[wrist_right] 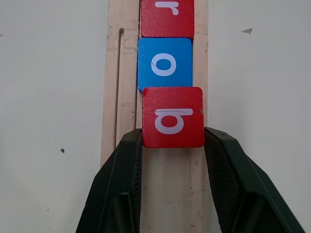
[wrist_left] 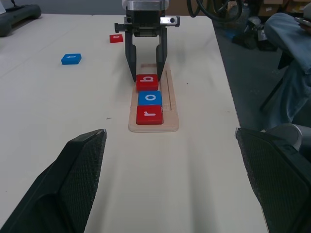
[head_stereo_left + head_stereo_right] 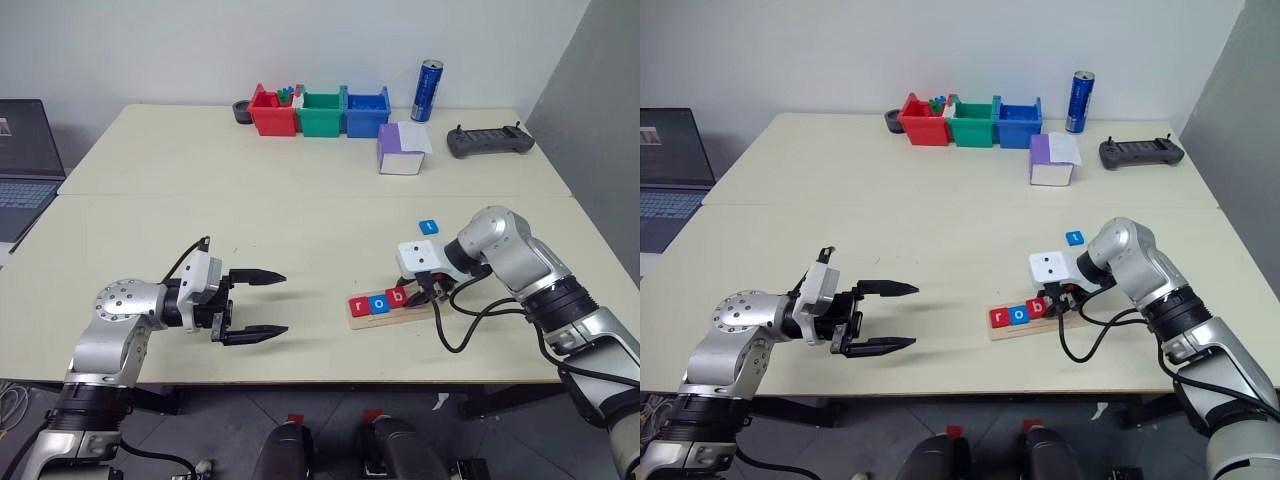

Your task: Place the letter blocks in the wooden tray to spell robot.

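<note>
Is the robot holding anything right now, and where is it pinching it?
The right end effector pinches the red b block by its two opposite side edges. The left end effector holds nothing.

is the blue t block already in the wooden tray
No, the blue t block lies on the table beyond the wooden tray, which holds only the r, o and b blocks.

Two head cameras look forward and down over the pale cream table, both taking in the same spread, from the row of red, green and blue plastic bins to the near edge. The left wrist camera gazes low across the tabletop at the long pale wooden tray (shared with the others). The right wrist camera hangs close above that tray.
</note>
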